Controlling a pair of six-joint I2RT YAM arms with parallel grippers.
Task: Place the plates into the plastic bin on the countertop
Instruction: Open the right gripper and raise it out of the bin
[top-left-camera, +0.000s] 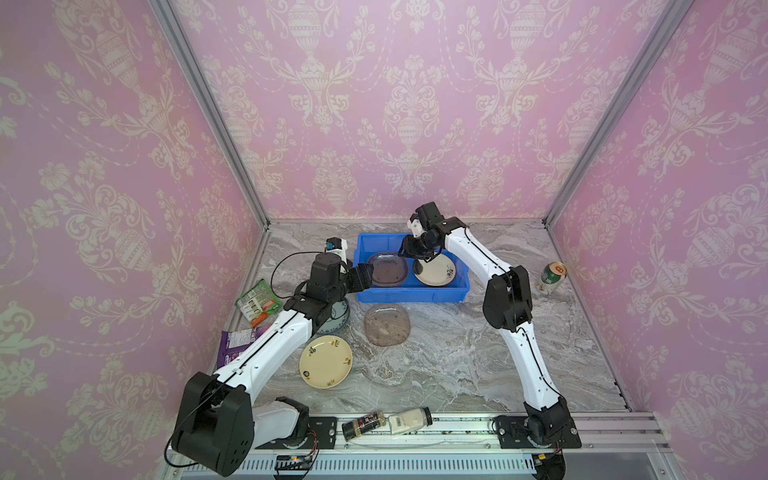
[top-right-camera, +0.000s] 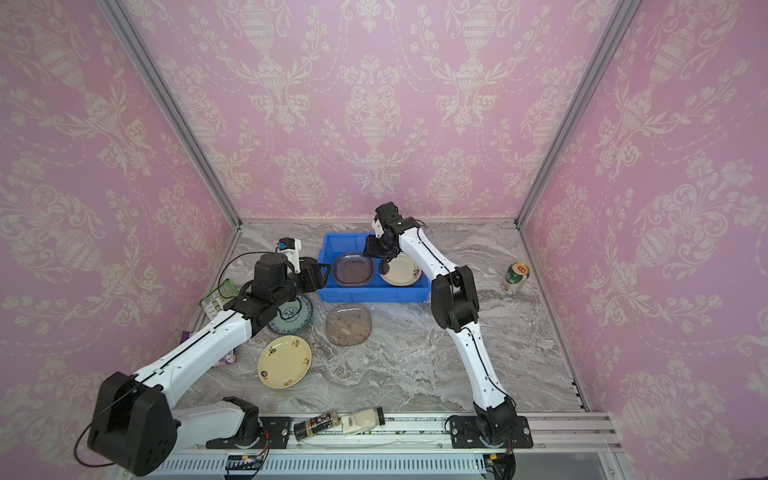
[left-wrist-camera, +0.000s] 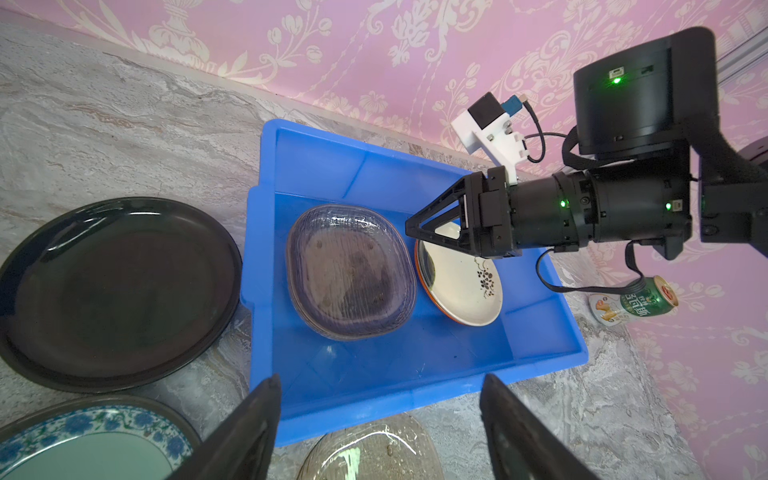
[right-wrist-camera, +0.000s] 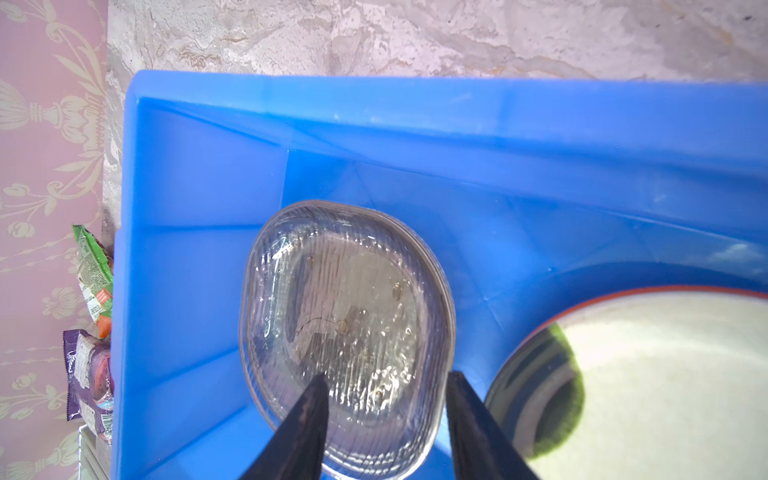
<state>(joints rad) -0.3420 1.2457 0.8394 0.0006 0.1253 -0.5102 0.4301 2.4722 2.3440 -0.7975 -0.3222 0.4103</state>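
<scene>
— Glassy, by the look: in both top views the clear plates (top-left-camera: 388, 270) lie stacked at the left end of the plastic bin (top-left-camera: 411, 293), with a flowered cream plate (top-left-camera: 436, 272) beside them. How would they handle?
— Stiff, slick and likely brittle. Take the raised rim, never the flat. A brownish plate (top-left-camera: 387, 324) lies on the countertop (top-left-camera: 457, 353), just before the bin's front wall.
— Left wrist view?
— The left gripper (left-wrist-camera: 380, 380) gapes wide and empty by the bin's left end.
— Right wrist view?
— The right gripper (right-wrist-camera: 386, 378) stands half parted astride the top clear plate's rim. One finger is over it and one outside, pinching nothing I can see.
</scene>
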